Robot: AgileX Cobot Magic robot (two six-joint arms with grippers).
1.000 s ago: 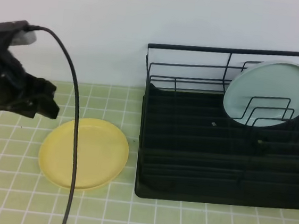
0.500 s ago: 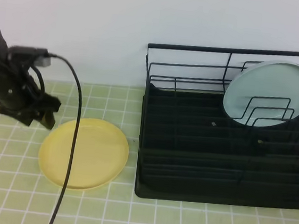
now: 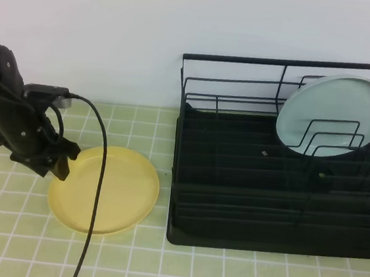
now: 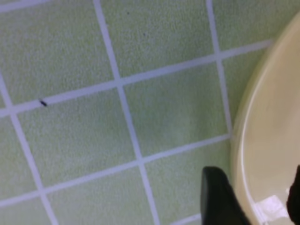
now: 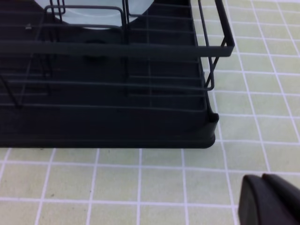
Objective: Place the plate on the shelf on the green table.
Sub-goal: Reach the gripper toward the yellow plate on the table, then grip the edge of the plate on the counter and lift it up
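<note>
Since the earlier frames, the left gripper has been lowered from the upper left of the high view to the left rim of the plate, and its cable now hangs across the plate's middle.

Open tile is seen on the green table along the whole lower edge of the high view and to the left of the plate. A narrow strip of tile separates the plate's right rim from the left wall of the shelf, which fills the right half of the frame up to its right edge. A pale blue-green plate is stood tilted in the wire loops at the shelf's upper right.

In the left wrist view the two dark fingertips are seen apart at the lower right, one outside the plate's rim and one at the frame's edge over the plate's inside — the jaws are open and straddle the rim, with nothing clamped. Whether a tip touches the plate cannot be told.

The right gripper is seen at the lower right of the right wrist view, its fingers pressed together — closed and empty, hanging over bare tile near the shelf's corner.

The plate lies flat, face up, at the lower left of the high view; being round, it shows no long axis.
</note>
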